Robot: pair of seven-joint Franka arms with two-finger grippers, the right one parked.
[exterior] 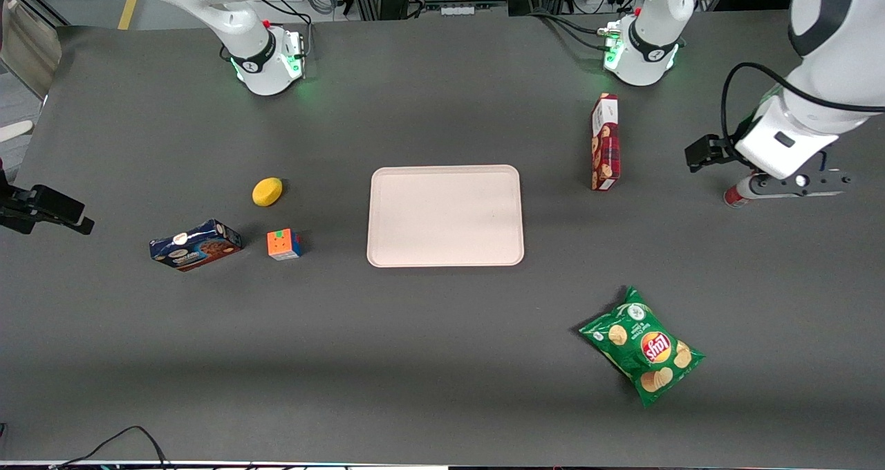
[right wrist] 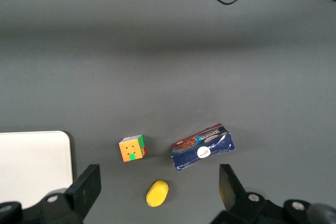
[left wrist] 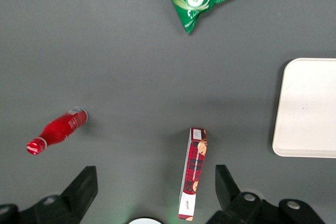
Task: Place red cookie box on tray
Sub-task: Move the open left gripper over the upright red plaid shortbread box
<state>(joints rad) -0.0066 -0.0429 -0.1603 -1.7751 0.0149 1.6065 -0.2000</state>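
The red cookie box (exterior: 605, 142) stands on its long edge on the dark table, beside the tray (exterior: 446, 215) toward the working arm's end. The tray is pale pink-beige and nothing lies on it. My left gripper (exterior: 802, 183) hangs high above the table, farther toward the working arm's end than the box. In the left wrist view the gripper (left wrist: 156, 187) is open and empty, and the red cookie box (left wrist: 194, 171) shows far below between its fingers, close to one finger (left wrist: 226, 182). The tray's edge (left wrist: 310, 108) shows there too.
A small red bottle (exterior: 734, 195) lies under my gripper, also in the left wrist view (left wrist: 56, 130). A green chips bag (exterior: 643, 345) lies nearer the front camera. A blue cookie box (exterior: 196, 245), a colour cube (exterior: 284, 244) and a lemon (exterior: 267, 191) lie toward the parked arm's end.
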